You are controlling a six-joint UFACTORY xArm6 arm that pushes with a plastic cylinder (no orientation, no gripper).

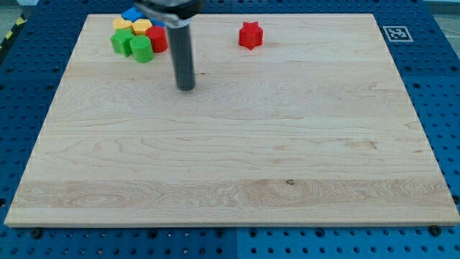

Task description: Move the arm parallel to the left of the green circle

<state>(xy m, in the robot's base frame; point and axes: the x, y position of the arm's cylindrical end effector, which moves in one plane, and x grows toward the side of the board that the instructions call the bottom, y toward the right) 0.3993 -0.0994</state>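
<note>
A green circle block point(142, 49) stands in a cluster at the view's top left of the wooden board point(230, 165). Beside it, to the left, is a second green block point(121, 42). Two yellow blocks point(123, 24) point(141, 28), two blue blocks point(132, 14) and a red block point(157, 38) press around them. A red star block point(251, 34) stands alone at the top centre. My tip point(186, 87) rests on the board to the right of and below the green circle, apart from it.
The board lies on a blue perforated table point(440, 86). A black-and-white marker tag point(396, 32) sits past the board's top right corner.
</note>
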